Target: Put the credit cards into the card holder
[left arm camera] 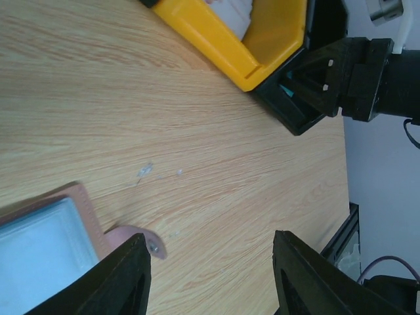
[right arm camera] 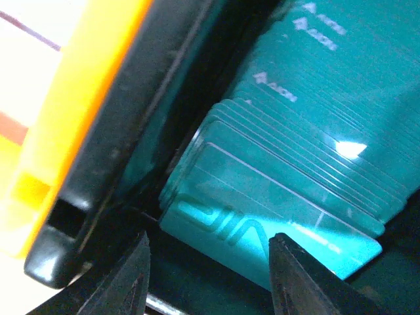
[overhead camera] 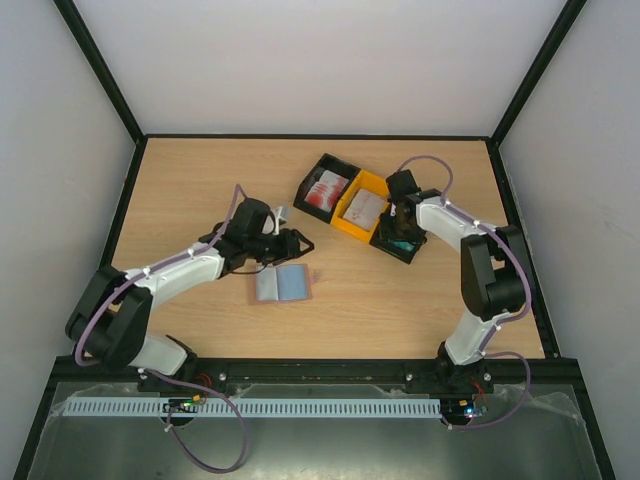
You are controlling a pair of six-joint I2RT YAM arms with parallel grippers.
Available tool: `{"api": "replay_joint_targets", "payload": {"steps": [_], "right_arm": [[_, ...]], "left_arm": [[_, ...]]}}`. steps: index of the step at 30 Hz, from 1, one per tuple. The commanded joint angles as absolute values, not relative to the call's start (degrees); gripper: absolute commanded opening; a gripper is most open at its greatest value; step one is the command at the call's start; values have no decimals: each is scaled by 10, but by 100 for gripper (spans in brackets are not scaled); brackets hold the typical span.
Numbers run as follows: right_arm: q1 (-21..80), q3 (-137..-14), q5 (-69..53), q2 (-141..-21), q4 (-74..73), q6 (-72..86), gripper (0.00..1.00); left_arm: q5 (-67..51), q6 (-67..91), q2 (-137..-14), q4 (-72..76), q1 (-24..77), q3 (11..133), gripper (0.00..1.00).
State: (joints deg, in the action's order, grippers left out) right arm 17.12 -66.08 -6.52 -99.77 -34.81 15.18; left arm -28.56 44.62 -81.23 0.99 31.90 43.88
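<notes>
The card holder (overhead camera: 283, 285) lies open on the table, blue-grey pockets up; in the left wrist view it fills the lower left corner (left arm camera: 42, 243), with its pink snap tab (left arm camera: 146, 239) beside my left finger. My left gripper (overhead camera: 302, 243) (left arm camera: 210, 266) hovers just past the holder's far edge, open, with only bare wood between the jaws. Teal credit cards (right arm camera: 289, 210) lie stacked in the right black tray (overhead camera: 403, 243). My right gripper (overhead camera: 398, 228) (right arm camera: 209, 279) reaches down into that tray, open, its left fingertip just off the top card's left corner and its right one over the middle of the card's near edge.
An orange tray (overhead camera: 362, 208) (left arm camera: 216, 39) with white cards sits between the two black trays. The left black tray (overhead camera: 322, 190) holds red-and-white cards. The orange wall (right arm camera: 79, 98) and black rim (right arm camera: 125, 151) press close on the right gripper's left. The right arm's wrist (left arm camera: 374, 72) shows in the left wrist view.
</notes>
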Motion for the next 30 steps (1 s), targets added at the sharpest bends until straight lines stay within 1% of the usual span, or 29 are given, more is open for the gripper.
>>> {"api": "replay_joint_targets", "payload": {"steps": [1,7,11,12,15,17,21,24,26,30], "right_arm": [[190,-658,-162,-1004,-319,134,50],[235,-666,-182,-1016,-316,123,51],[242,-681,-121,-1036,-326,116,51],[242,-684,-102,-1040,-331,111,50],[242,-684,-68,-1039,-343,89,47],[242,-687,-52,-1038,-351,84,46],[242,-687,-21,-1045,-362,78,47],[242,-687,-40,-1054,-369,70,46],[242,-686,-64,-1060,-374,70,43],[242,-686,-88,-1065,-384,75,30]], "left_arm": [[-285,445,-848,13,332,482,53],[-269,455,-912,33,348,534,55],[-248,474,-957,50,360,568,54],[-242,481,-967,56,363,574,53],[-225,502,-998,68,371,587,40],[-223,511,-1017,75,379,595,37],[-217,523,-1050,83,394,604,35],[-217,530,-1067,91,401,610,34],[-216,533,-1076,95,404,614,34],[-215,534,-1093,98,411,624,32]]}}
